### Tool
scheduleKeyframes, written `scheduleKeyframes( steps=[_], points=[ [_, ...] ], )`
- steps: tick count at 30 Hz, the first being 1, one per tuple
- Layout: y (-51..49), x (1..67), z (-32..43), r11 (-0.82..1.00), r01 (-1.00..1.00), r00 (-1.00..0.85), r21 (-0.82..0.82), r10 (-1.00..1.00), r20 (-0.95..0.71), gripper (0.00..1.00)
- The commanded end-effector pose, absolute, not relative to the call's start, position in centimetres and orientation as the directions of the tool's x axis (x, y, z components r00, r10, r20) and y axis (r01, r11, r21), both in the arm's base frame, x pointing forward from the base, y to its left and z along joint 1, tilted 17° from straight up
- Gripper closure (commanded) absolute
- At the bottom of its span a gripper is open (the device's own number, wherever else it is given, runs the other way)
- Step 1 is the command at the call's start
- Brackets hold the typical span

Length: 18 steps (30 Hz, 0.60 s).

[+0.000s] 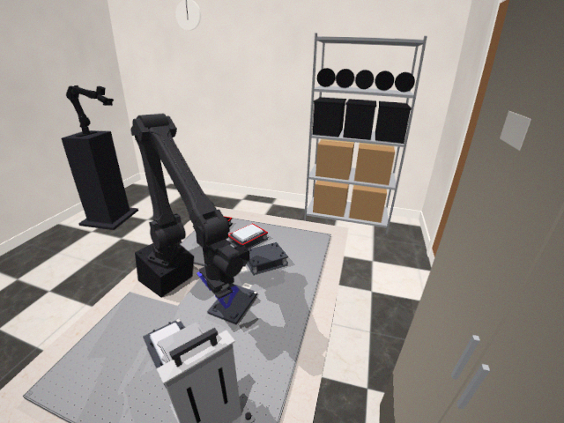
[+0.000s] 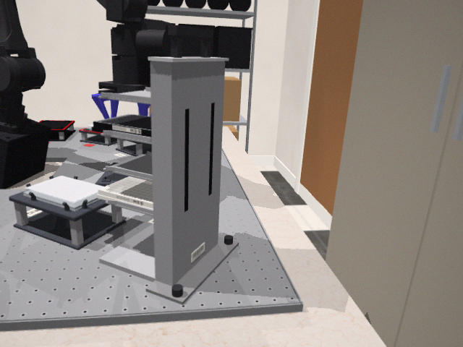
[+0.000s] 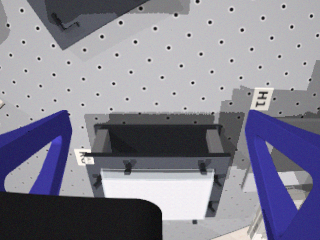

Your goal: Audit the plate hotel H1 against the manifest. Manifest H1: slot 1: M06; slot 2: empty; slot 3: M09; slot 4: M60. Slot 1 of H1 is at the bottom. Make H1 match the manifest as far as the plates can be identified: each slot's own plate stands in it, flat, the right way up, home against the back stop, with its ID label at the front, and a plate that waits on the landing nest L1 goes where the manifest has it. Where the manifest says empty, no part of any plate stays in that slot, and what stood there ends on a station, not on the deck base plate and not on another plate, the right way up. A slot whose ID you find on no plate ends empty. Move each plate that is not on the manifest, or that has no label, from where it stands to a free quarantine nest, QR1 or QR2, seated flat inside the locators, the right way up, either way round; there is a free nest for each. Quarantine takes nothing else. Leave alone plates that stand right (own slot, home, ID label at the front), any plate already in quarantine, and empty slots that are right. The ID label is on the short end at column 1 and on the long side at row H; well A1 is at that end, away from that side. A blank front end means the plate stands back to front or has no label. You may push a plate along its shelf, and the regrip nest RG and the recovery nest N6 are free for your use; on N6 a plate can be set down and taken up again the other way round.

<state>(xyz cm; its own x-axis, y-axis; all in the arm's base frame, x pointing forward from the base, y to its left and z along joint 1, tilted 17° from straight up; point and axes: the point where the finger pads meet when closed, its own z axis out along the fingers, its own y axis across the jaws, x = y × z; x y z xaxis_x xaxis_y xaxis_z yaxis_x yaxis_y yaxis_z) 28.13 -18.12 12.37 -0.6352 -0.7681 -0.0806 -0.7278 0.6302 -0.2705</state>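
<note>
The grey plate hotel H1 [image 1: 196,371] stands at the front of the deck and shows from behind in the exterior view [image 2: 187,168]. A white well plate [image 2: 129,190] sticks out of a low slot. A white plate [image 1: 165,336] lies on the landing nest L1 beside the hotel, and the wrist view [image 3: 156,194] shows it too. A black plate [image 2: 123,125] with a side label stands further back; I cannot tell whether a shelf or a nest carries it. My gripper [image 1: 225,298] with blue fingers is open and empty, above a dark empty nest [image 1: 232,309].
A red-edged quarantine nest holds a white plate [image 1: 247,233]. A second red-edged nest [image 2: 56,125] sits behind the arm. Another dark nest [image 1: 269,256] stands beside them. The arm's base [image 1: 163,268] is at the deck's left. The H1 tag [image 3: 262,99] lies on the deck.
</note>
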Motion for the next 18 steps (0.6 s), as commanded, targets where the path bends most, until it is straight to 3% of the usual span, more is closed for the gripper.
scheduleKeyframes(
  steps=[1,18],
  points=[
    [-18.6,28.9,13.9,0.625,-0.717,-0.633,-0.309,-0.769,-0.085,0.00],
    [-18.4,29.0,10.2,0.633,-0.722,-0.639,-0.280,-0.765,-0.083,0.00]
  ],
)
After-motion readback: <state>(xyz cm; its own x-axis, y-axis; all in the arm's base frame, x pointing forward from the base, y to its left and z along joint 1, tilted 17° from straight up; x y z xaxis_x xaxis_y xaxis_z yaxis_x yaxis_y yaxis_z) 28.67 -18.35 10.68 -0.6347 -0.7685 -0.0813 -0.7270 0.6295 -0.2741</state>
